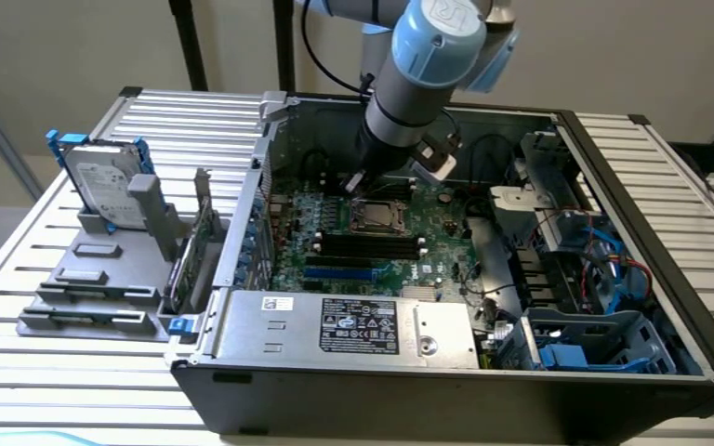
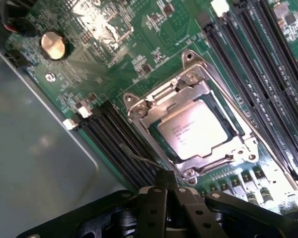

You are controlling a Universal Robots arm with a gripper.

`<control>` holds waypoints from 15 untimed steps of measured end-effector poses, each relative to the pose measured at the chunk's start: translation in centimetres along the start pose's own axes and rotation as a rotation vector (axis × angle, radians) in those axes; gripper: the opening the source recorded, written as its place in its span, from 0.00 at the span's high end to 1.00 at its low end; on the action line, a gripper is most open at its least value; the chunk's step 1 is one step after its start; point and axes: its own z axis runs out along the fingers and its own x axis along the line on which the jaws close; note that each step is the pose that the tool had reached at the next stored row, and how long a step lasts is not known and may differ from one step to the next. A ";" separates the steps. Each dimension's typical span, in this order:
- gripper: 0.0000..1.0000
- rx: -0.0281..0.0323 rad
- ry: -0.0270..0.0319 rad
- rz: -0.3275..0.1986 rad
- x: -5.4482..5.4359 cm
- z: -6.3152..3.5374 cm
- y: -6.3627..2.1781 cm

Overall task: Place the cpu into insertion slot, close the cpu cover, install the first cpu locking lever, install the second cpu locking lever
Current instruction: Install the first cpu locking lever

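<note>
So the arm (image 1: 413,84) leans down from the far side into the open case (image 1: 456,409), gripper (image 1: 357,189) pinched fully shut with nothing in it, tip just off the far-left corner of the slot (image 1: 377,219). The cpu (image 2: 191,131) already sits in the slot, cover (image 2: 161,101) flat over its edges.

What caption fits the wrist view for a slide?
Shut gripper at the edge of the lowered cpu cover, with the cpu seated beneath it.
</note>
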 end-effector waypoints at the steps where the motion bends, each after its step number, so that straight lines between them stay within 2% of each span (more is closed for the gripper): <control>1: 0.89 0.0001 0.0000 0.000 -0.2 0.02 -0.14; 15: 0.89 0.0003 -0.0004 -0.001 -0.2 0.02 -0.21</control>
